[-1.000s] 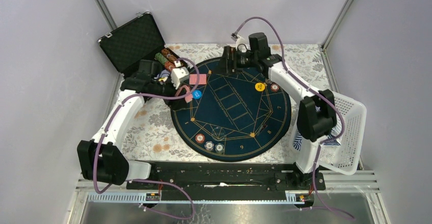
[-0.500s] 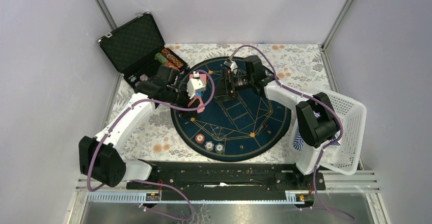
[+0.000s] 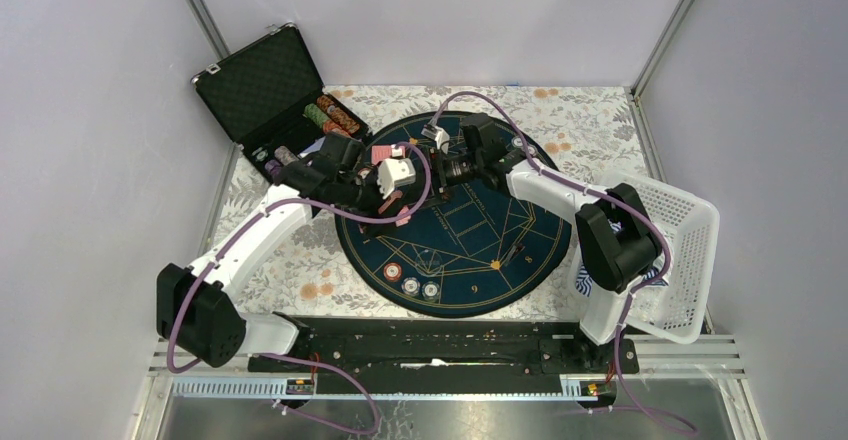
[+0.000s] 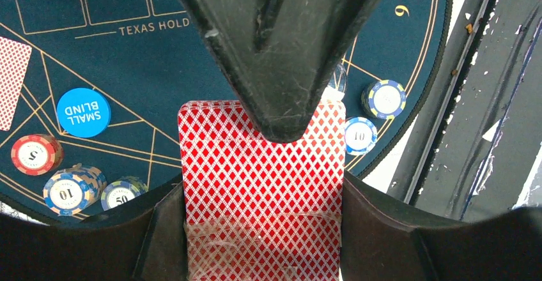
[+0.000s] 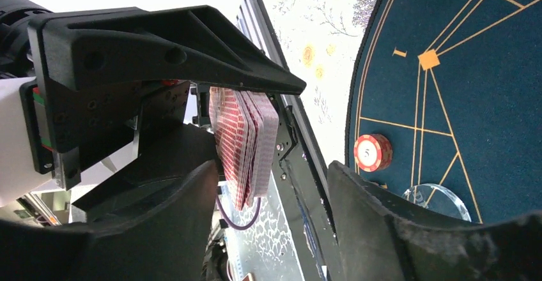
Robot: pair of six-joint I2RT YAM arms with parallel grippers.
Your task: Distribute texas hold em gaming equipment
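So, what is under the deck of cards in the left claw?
Below the deck, the blue mat shows, with a blue disc and chips to the side. The cards hide the spot directly beneath.

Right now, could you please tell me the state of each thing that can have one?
black hard case: lid open.
deck of red-backed cards: held by its side edges.
left gripper: shut on the deck.
right gripper: open, facing the deck.
white basket: tilted.
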